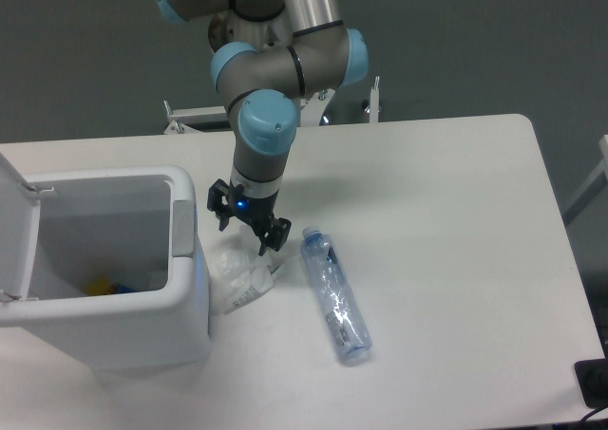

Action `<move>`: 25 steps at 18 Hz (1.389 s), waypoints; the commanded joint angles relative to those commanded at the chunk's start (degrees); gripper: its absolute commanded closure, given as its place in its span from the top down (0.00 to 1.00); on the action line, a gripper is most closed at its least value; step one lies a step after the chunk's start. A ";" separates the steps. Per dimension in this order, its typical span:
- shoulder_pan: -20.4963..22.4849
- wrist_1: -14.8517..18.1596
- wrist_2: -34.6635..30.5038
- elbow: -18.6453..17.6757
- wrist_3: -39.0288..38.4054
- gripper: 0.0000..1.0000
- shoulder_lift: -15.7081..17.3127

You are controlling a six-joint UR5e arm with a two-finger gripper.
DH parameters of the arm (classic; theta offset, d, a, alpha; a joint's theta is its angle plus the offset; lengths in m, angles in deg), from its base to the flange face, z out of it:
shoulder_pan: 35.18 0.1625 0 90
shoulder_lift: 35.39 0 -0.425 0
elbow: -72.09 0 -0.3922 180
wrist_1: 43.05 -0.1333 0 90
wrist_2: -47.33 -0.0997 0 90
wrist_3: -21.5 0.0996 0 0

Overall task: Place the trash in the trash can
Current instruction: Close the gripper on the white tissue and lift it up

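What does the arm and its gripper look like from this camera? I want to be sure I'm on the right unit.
The arm is built of silver-grey tubular links with light blue caps on the rounded joints. Its wrist ends in a black two-finger gripper, with a small blue light glowing on the gripper body just above the fingers. No label or loose cable is legible in this view.

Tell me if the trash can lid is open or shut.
Open: the trash can shows its inside, and the lid stands up at its left.
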State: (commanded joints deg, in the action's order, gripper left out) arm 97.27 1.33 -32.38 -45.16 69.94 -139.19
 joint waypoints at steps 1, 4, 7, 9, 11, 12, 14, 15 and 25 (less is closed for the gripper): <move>0.17 0.17 -0.17 0.00 -0.79 0.00 0.18; 0.35 0.52 -0.09 0.88 -2.81 0.00 1.05; 0.62 0.79 -0.09 1.49 -3.00 0.00 1.23; 1.23 0.97 -0.09 2.20 -3.08 0.00 1.41; 2.72 1.23 0.26 2.64 -3.08 0.00 2.63; 3.86 1.32 0.61 3.07 -3.08 0.00 3.86; 6.14 1.32 1.92 4.30 -3.61 0.00 5.79; 7.89 1.32 3.67 5.18 -4.39 0.00 6.85; 15.82 1.06 18.88 23.46 -37.43 0.00 11.68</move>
State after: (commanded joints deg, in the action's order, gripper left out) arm 113.09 2.39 -13.50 -21.70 32.51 -127.51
